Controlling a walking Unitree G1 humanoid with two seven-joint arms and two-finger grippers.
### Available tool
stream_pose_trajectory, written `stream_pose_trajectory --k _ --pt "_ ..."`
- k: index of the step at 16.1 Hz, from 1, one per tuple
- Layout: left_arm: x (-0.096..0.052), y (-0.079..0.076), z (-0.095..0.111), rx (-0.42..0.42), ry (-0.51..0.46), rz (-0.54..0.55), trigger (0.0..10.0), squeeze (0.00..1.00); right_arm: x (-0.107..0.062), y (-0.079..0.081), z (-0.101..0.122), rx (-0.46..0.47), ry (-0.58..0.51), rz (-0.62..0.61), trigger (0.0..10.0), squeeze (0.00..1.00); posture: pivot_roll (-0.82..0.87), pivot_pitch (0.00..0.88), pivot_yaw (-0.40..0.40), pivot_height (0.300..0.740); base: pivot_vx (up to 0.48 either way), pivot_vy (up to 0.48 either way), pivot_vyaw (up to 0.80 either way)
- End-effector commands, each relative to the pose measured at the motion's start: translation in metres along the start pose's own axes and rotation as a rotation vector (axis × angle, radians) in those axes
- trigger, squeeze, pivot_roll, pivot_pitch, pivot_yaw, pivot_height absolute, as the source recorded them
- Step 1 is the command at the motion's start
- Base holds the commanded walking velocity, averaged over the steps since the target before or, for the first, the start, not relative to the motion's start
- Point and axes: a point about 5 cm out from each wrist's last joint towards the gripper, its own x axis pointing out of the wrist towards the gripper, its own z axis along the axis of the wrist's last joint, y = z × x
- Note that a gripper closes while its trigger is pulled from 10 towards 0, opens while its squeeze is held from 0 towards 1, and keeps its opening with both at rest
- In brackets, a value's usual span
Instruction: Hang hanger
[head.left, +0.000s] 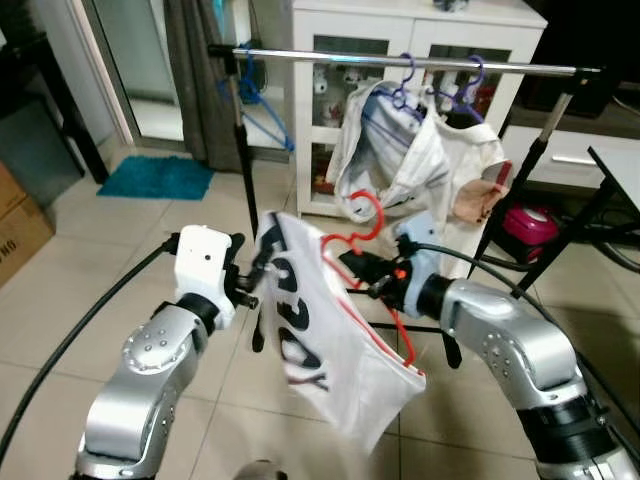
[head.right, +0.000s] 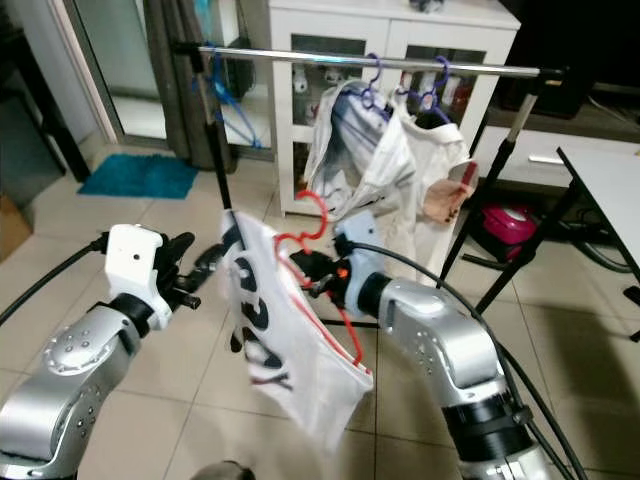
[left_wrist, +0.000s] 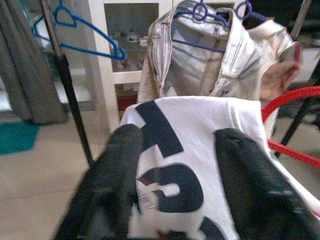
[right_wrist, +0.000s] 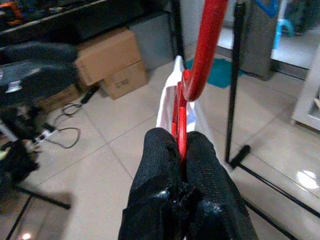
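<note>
1. Right hand (head.left: 352, 268) is clamped on the red hanger (head.left: 366, 232); in the right wrist view both black fingers (right_wrist: 160, 165) are pressed tight on the red wire, no gap.
2. Red hanger carries a white T-shirt (head.left: 330, 340) with dark lettering. It's held up in front of the robot, above the tiled floor (head.left: 100, 260), short of and below the rail (head.left: 400, 57). Hook points up, not on the rail.
3. Left hand (head.left: 262, 262) is at the shirt's left edge. Left wrist view: fingers (left_wrist: 120, 180) spread wide, shirt fabric lying between and beyond them. Can't tell if a finger touches the cloth.
4. Rail is a silver bar on black uprights, running across in front of a white cabinet (head.left: 420, 30).
5. Already on the rail: pale garments (head.left: 420, 160) on purple hangers (head.left: 405, 85) toward the right end, an empty blue hanger (head.left: 262, 110) near the left end.
6. Teal mat (head.left: 155, 177) lies on the floor by the doorway at far left, and a pink item (head.left: 528, 230) sits on the floor behind the right upright.
</note>
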Motion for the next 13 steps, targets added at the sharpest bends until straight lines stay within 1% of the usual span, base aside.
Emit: stream_pose_trajectory --k 1,2,3,4,5,6,8,9,10,12,13 --pt "0.0 0.0 0.004 -0.005 -0.013 -0.01 10.0 1.0 -0.002 -0.001 0.007 0.001 -0.056 -0.026 10.0 0.0 -0.04 0.0 -0.001 0.74 0.0 0.0 0.0" --pt "0.003 0.0 0.002 0.043 0.012 -0.003 10.0 1.0 -0.001 -0.003 0.008 0.041 -0.085 -0.07 10.0 0.0 -0.04 0.0 0.004 0.74 0.0 0.0 0.0" --pt "0.004 0.0 0.001 0.057 0.018 0.0 10.0 1.0 -0.001 -0.004 0.008 0.047 -0.089 -0.081 10.0 0.0 -0.04 0.0 0.004 0.74 0.0 0.0 0.0" --pt "0.006 0.0 0.0 0.082 0.022 0.001 10.0 0.63 0.0 -0.002 0.008 0.052 -0.094 -0.085 10.0 0.0 -0.04 0.0 0.016 0.74 0.0 0.0 0.0" --pt "0.008 0.0 0.0 0.086 0.025 -0.006 10.0 0.13 0.0 -0.001 0.008 0.053 -0.096 -0.084 10.0 0.0 -0.04 0.0 0.017 0.74 0.0 0.0 0.0" --pt "0.011 -0.004 0.0 0.098 0.032 -0.033 10.0 0.0 0.002 0.001 0.009 0.054 -0.103 -0.079 10.0 0.0 -0.04 0.0 0.024 0.74 0.0 0.0 0.0" --pt "0.015 -0.014 0.0 0.139 0.053 -0.107 10.0 0.0 0.005 0.003 0.011 0.049 -0.114 -0.066 10.0 0.0 -0.04 0.0 0.026 0.74 0.0 0.0 0.0" --pt "0.016 -0.016 0.0 0.144 0.064 -0.12 10.0 0.0 0.006 0.004 0.013 0.052 -0.12 -0.059 10.0 0.0 -0.04 0.0 0.026 0.74 0.0 0.0 0.0" --pt "0.017 -0.022 -0.002 0.164 0.063 -0.133 10.0 0.0 0.01 0.006 0.019 0.055 -0.137 -0.035 10.0 0.0 -0.04 0.0 0.025 0.74 0.0 0.0 0.0" --pt "0.017 -0.019 0.0 0.104 0.035 -0.065 10.0 0.0 0.012 0.006 0.022 0.057 -0.142 -0.037 10.0 0.0 -0.04 0.0 0.023 0.74 0.0 0.0 0.0" --pt "0.015 -0.011 0.002 0.084 0.008 0.013 10.0 0.0 0.013 0.004 0.02 0.073 -0.139 -0.055 10.0 0.0 -0.04 0.0 0.022 0.74 0.0 0.0 0.0"
